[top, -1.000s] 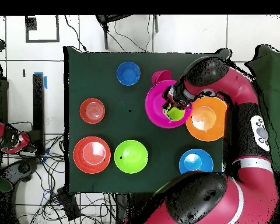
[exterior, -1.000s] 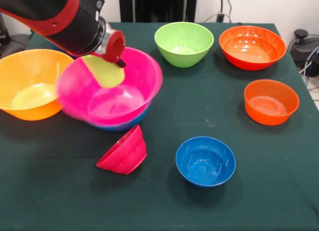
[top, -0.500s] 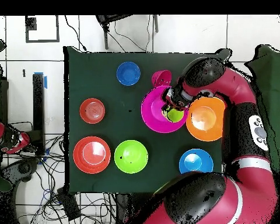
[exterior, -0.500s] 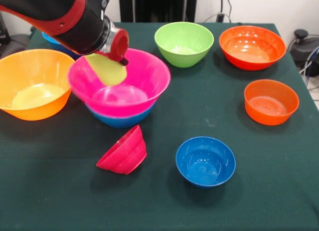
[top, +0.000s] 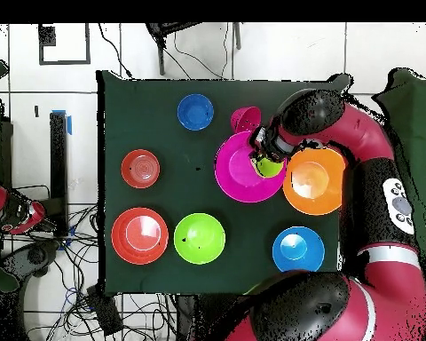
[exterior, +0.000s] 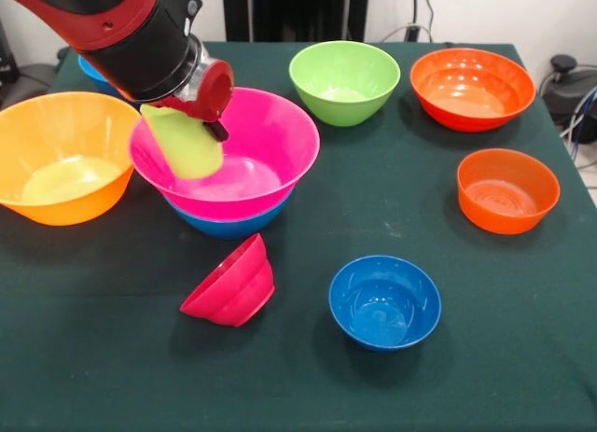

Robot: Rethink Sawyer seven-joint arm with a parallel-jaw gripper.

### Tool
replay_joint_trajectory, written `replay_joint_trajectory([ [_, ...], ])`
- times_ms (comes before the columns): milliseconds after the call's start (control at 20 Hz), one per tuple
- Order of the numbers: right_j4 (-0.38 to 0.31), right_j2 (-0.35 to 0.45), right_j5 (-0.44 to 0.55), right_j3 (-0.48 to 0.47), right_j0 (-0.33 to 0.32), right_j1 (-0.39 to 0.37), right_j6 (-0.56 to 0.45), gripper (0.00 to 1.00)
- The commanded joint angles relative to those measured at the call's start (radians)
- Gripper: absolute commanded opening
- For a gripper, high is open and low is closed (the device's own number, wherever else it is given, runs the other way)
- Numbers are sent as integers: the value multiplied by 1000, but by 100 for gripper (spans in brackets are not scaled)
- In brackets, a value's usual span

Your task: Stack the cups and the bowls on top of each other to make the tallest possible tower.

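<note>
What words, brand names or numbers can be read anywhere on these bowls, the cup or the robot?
None can be read.
The pink bowl, lime-green cup and other bowls are plain plastic with no lettering.
The robot arm carries small pale marks in the overhead view, too small to read.
The gripper shows no label.

Table (exterior: 308, 395), seen from the front.
- Centre-left: the nested bowl (exterior: 261, 147) is sitting inside the base bowl (exterior: 229, 227).
- The cup (exterior: 182, 143) is hanging tilted from the gripper (exterior: 201, 101), over the nested bowl's left rim.
- Just left of the stack, the side bowl (exterior: 56, 161) is standing.
- Before the stack, the tipped bowl (exterior: 231, 285) is lying on its side.
- To its right, the upright small bowl (exterior: 384, 299) is standing.
- Behind it, the back-centre bowl (exterior: 343, 81), back-right bowl (exterior: 471, 87) and right-edge bowl (exterior: 506, 189) are standing apart.
</note>
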Motion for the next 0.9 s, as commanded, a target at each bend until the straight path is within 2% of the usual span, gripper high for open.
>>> replay_joint_trajectory([
  [50, -80, 34, -31, -5, 30, 21, -141, 0],
  [150, -84, 38, -28, -30, 35, 39, -145, 0],
  [650, -75, 33, -81, 54, 47, 7, -103, 0],
  [900, -100, 17, -123, 48, 81, 7, -69, 0],
])
